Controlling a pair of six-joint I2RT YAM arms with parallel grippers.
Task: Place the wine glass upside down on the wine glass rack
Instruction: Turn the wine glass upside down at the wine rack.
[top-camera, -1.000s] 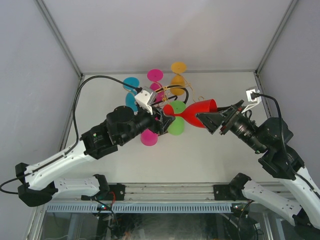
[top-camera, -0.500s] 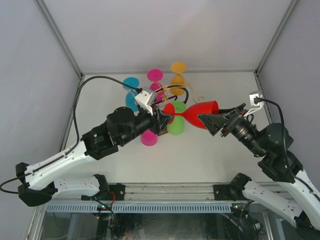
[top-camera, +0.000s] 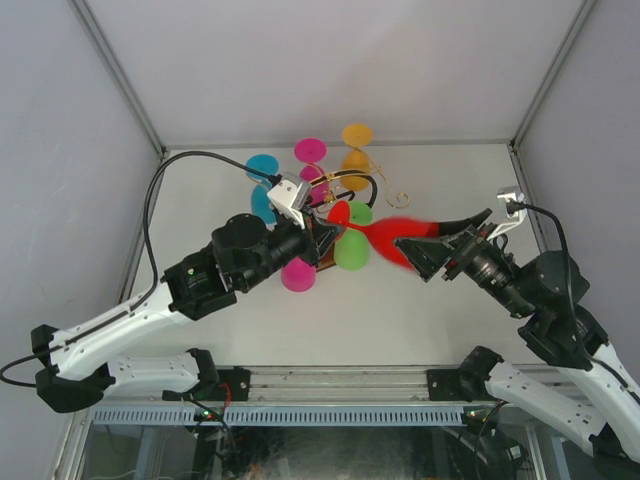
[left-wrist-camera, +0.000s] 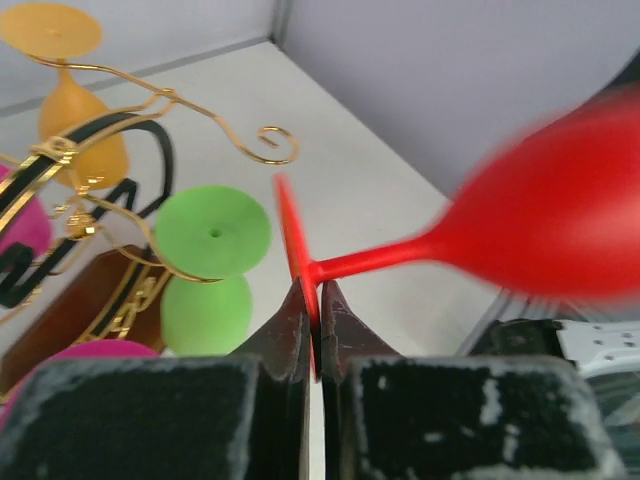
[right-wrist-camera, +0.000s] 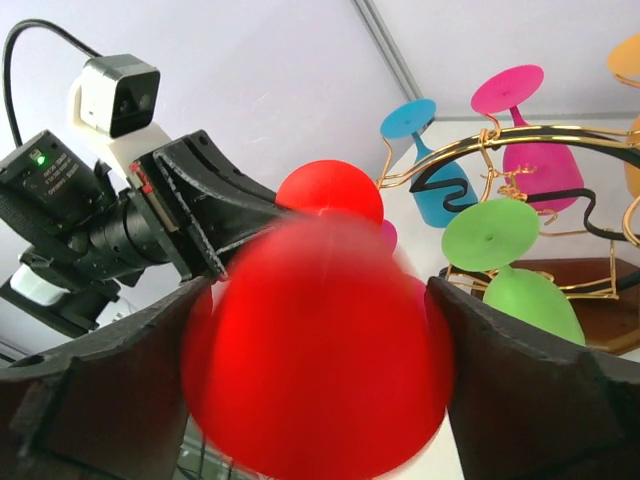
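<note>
Scrolled gold-wire rack (left-wrist-camera: 85, 300) on a dark wood base, cut off at the left wrist view's left edge. The smooth red wine glass (left-wrist-camera: 560, 225) lies sideways to its right, bowl blurred. The left gripper (left-wrist-camera: 315, 320) pinches its thin foot. The right gripper (right-wrist-camera: 315, 300) spreads wide around the bowl, contact unclear.

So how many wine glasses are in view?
6. Five hang on the wine glass rack: blue, magenta, orange, green, pink. The red wine glass is beside it, foot pinched in the left gripper. More may be hidden.

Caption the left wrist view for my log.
Left gripper pinching the red wine glass by its foot, green glass hanging on the rack alongside.
</note>
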